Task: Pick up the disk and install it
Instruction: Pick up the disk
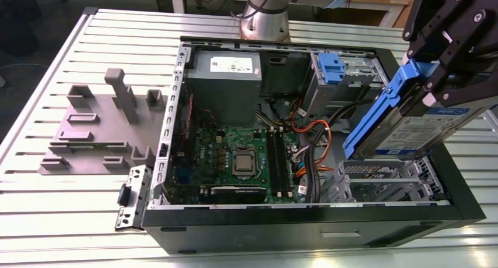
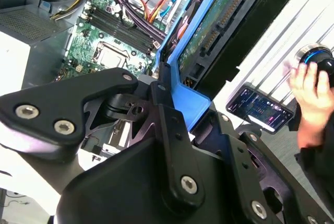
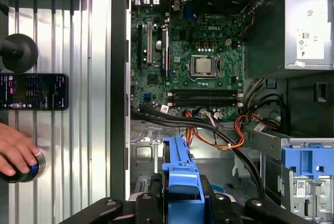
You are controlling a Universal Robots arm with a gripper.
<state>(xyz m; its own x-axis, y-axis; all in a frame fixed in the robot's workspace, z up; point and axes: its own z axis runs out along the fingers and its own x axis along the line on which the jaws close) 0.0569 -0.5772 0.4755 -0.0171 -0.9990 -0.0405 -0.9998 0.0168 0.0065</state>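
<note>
Claw: the gripper is pinching the disk at its upper end; in both wrist views the black fingers press against a blue rail of the disk.
Disk attitude: held in the air, steeply tilted, with the label side facing the exterior camera and the blue rail along its raised edge. In the second wrist view its green circuit-board side shows.
Disk location: over the exterior view's right side of the open computer case, with its lower end just above the grey metal drive cage. Whether they touch cannot be told.
Case interior: motherboard lies flat in the middle, and the power supply sits at the far end.
Table: a slatted metal table carries the case.
Holder block: the grey slotted holder block stands well apart from the disk, at the exterior view's left.
Operator: a person's hand rests on a black knob beside a lit phone.
</note>
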